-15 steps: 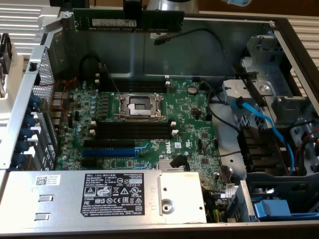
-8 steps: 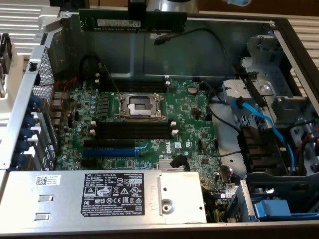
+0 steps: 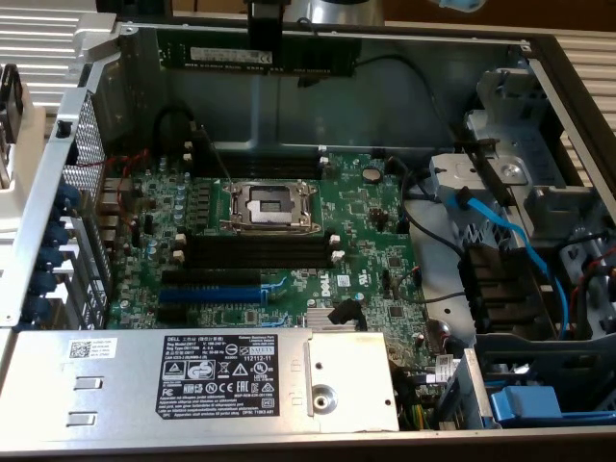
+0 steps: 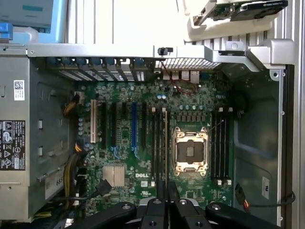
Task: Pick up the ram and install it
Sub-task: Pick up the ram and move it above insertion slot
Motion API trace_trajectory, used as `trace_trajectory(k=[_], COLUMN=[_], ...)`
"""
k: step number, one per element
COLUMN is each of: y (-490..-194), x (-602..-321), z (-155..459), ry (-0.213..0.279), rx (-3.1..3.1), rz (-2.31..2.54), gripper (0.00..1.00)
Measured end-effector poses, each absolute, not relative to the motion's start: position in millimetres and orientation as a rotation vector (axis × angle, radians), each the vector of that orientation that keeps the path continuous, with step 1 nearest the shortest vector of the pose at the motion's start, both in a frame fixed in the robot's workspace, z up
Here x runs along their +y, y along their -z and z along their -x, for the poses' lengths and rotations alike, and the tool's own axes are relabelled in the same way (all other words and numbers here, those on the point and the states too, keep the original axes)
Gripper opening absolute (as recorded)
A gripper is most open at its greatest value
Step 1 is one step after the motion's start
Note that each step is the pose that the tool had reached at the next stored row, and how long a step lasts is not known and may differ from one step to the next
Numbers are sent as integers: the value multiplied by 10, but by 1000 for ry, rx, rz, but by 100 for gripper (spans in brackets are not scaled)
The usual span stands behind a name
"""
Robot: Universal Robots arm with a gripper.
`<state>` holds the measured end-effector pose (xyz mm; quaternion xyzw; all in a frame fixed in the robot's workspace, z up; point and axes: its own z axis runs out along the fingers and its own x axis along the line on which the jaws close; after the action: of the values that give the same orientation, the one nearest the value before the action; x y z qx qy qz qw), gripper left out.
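The gripper (image 4: pixel 167 191) is matte black throughout — two narrow, flat fingers (image 4: pixel 161 190) set side by side, rising from a broad black body. Round recessed screw heads sit across that body, one at each outer shoulder. In the exterior view, a black block (image 3: pixel 265 34) hangs beneath a grey, rounded housing (image 3: pixel 332 12).

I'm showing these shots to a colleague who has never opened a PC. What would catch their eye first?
Probably the green motherboard filling the middle of the open case, with the empty silver CPU socket at its centre and a blue expansion slot nearer the power supply. Next, at the far wall of the case, the gripper holds the ram, a dark strip with a white label, not yet in the black memory slots.
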<state>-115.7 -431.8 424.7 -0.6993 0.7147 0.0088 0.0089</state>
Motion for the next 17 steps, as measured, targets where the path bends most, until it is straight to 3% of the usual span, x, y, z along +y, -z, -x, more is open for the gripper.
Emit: trace_trajectory(k=[17], y=[-4065], x=[-4219], z=[1152], ry=[-26], rx=[2289], rz=[2125], gripper=[12])
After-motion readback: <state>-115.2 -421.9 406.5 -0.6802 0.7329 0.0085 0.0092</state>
